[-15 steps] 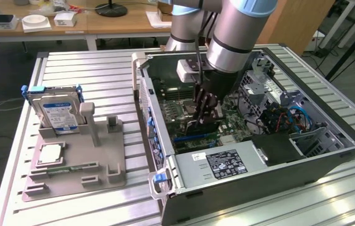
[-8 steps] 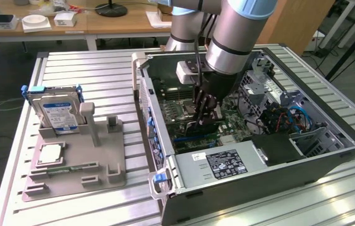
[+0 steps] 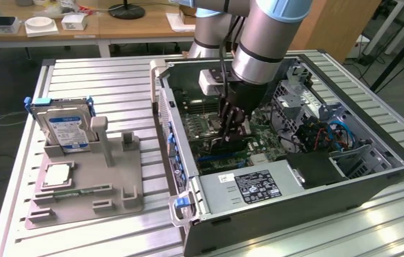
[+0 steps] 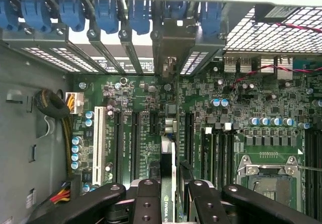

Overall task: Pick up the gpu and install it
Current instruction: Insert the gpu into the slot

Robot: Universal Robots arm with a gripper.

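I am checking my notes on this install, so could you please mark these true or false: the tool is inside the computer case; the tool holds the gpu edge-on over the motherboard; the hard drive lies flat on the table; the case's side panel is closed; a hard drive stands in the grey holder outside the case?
1. The tool is inside the computer case. True.
2. The tool holds the gpu edge-on over the motherboard. True.
3. The hard drive lies flat on the table. False: it stands upright.
4. The case's side panel is closed. False: the case is open, its inside exposed.
5. The hard drive stands in the grey holder outside the case. True.
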